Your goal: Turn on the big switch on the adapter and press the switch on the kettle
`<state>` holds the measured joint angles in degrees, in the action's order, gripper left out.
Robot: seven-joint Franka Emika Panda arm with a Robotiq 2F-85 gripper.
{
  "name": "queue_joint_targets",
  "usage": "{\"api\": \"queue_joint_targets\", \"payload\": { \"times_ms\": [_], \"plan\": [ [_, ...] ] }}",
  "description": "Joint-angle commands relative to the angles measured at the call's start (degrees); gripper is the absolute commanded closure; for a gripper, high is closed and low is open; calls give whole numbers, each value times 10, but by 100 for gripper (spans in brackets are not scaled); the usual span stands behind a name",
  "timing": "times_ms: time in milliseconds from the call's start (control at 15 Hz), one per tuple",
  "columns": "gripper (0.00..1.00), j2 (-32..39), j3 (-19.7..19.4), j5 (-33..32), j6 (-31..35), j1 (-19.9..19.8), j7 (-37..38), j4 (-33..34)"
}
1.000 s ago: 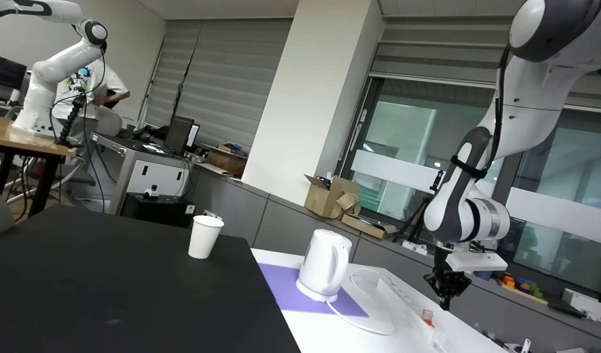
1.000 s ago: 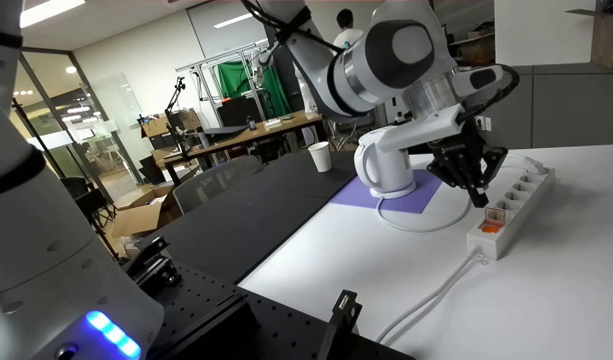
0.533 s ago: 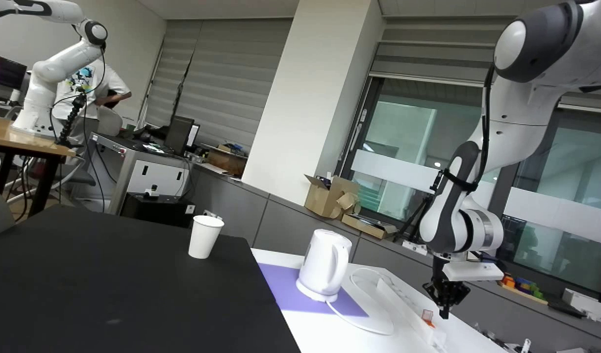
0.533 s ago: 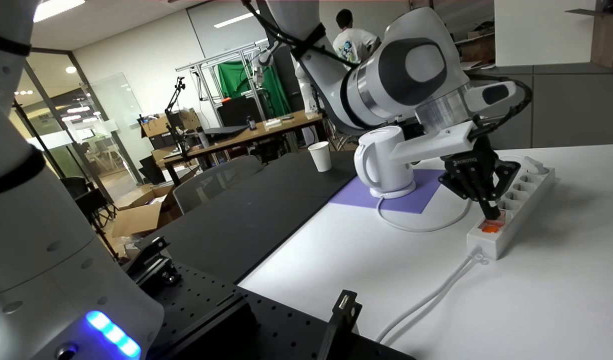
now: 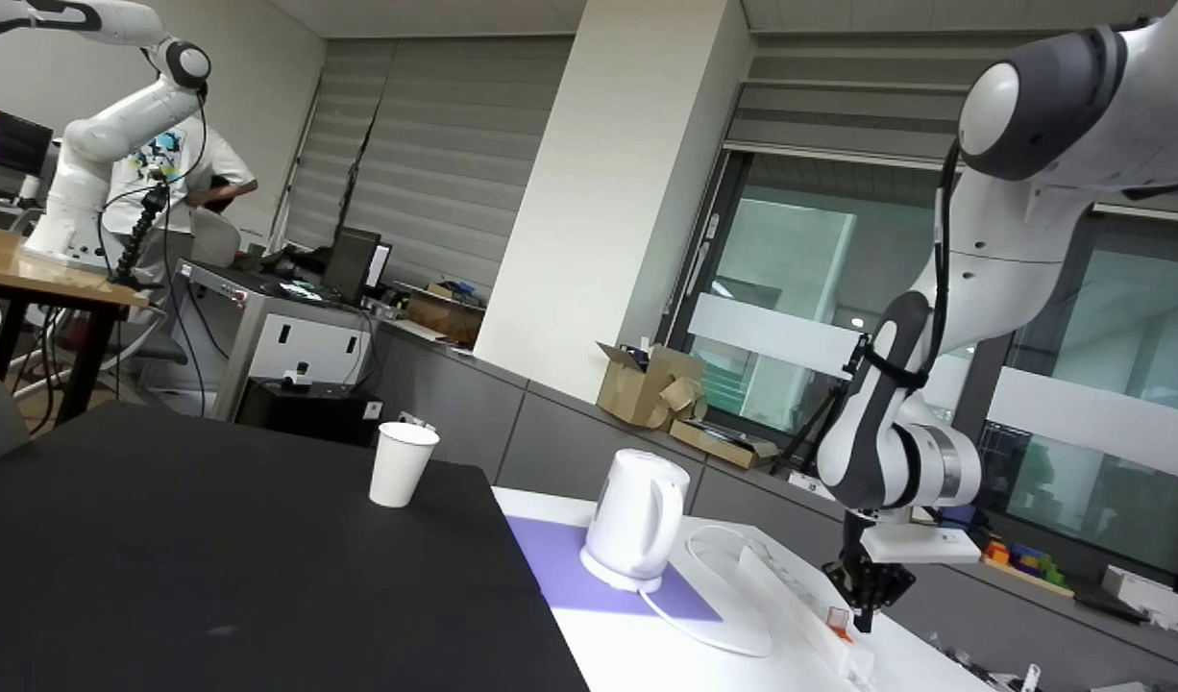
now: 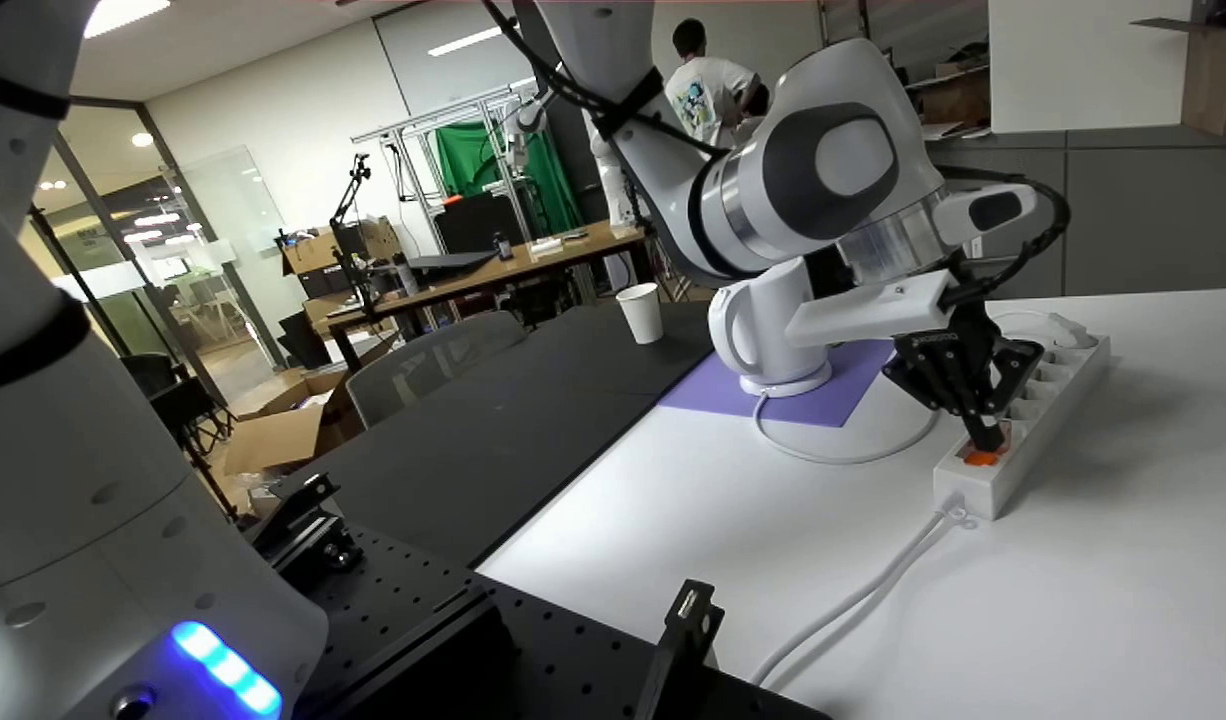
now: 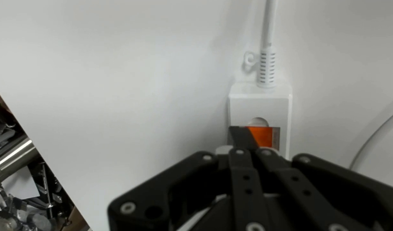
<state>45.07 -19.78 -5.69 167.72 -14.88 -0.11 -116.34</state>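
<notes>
The white adapter [image 6: 1053,423] lies on the white table, and it also shows in the wrist view [image 7: 259,107]. Its orange switch [image 6: 980,458] is at the cable end, with a clear flip cover [image 5: 837,616] raised beside it. My gripper [image 6: 985,438] is shut and empty, pointing down at the switch. In the wrist view its fingertips [image 7: 243,136] cover the left part of the orange switch [image 7: 263,136]. I cannot tell if they touch it. The white kettle [image 5: 632,519] stands upright behind the adapter, partly hidden by the arm in an exterior view [image 6: 773,320]. Its switch is not visible.
The kettle stands on a purple mat [image 5: 551,562]. A white paper cup [image 5: 402,466] stands on the black table [image 5: 262,557] beside it. The kettle's cord [image 6: 833,460] loops between mat and adapter. A white cable [image 6: 873,585] runs from the adapter's end.
My shut gripper has moved down towards the orange switch. The kettle and adapter have not moved.
</notes>
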Motion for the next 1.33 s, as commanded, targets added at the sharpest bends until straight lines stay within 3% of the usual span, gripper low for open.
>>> {"api": "queue_joint_targets", "payload": {
  "times_ms": [0, 1267],
  "plan": [
    [100, 11, 11, 12, 2, -13, 0, 16],
    [100, 38, 27, 33, 15, -23, -1, 41]
  ]
}}
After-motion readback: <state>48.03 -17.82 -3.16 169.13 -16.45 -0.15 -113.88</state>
